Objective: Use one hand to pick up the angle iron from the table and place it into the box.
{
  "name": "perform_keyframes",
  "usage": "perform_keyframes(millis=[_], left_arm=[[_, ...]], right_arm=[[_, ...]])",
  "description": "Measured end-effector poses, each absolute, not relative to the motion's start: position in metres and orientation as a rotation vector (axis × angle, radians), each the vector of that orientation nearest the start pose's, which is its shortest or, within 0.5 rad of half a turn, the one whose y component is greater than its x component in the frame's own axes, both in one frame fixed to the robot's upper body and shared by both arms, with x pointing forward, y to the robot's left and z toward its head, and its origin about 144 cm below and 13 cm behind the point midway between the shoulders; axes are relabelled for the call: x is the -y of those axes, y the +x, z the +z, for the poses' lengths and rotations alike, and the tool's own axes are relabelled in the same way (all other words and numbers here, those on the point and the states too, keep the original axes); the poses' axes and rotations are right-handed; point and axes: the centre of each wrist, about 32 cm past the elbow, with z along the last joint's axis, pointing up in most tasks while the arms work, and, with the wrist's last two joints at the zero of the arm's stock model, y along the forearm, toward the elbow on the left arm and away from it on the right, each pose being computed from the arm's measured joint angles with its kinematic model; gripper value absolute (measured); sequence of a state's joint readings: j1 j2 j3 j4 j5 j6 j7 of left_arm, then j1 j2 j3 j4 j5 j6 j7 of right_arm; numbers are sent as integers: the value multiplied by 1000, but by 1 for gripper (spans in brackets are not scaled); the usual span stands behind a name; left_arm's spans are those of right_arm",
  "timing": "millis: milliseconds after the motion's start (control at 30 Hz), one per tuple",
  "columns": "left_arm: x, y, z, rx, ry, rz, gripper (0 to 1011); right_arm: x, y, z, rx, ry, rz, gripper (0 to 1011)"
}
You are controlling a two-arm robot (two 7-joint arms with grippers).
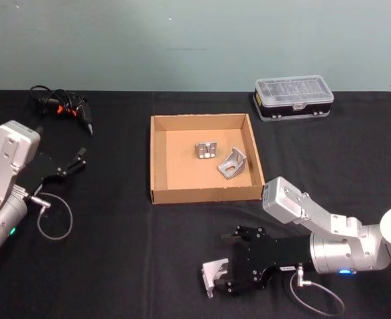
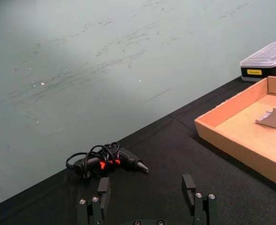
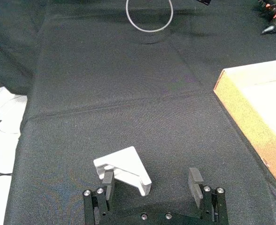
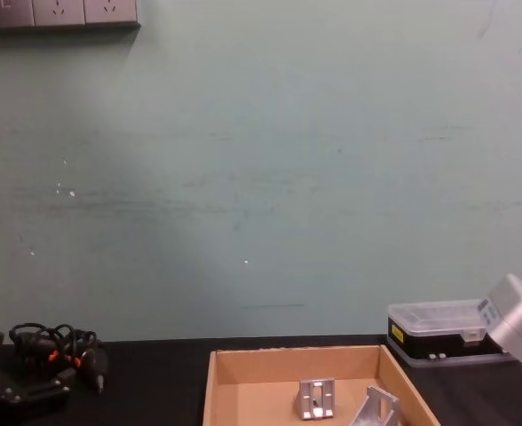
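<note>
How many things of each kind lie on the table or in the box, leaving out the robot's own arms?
Angle irons: 3, two in the box at and, one on the table at by the right tool
Boxes: 1
Plastic cases: 1
Glue guns: 1
Total: 6

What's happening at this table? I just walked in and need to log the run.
The right end effector sits low at the near edge of the black table, open around a metal bracket lying there but not yet closed on it. Two more brackets already lie in the cardboard box. The left end effector rests open at the left, away from the work.
</note>
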State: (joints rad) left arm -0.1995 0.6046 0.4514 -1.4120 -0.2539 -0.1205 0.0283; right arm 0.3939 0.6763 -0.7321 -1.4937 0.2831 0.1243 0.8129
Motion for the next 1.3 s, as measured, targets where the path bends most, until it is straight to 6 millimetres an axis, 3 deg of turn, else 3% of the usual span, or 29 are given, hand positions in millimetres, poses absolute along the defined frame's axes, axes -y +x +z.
perform_keyframes(millis=[400,1033,1300], left_arm=[[-310,489,1140,285,304,1248,1000],[-310,489,1140,285,304,1248,1000],[-310,489,1140,285,304,1248,1000]], right_arm=[[261,505,1174,62,-556,-246,751],[261,505,1174,62,-554,-244,118],[261,505,1174,62,-554,-244,58]])
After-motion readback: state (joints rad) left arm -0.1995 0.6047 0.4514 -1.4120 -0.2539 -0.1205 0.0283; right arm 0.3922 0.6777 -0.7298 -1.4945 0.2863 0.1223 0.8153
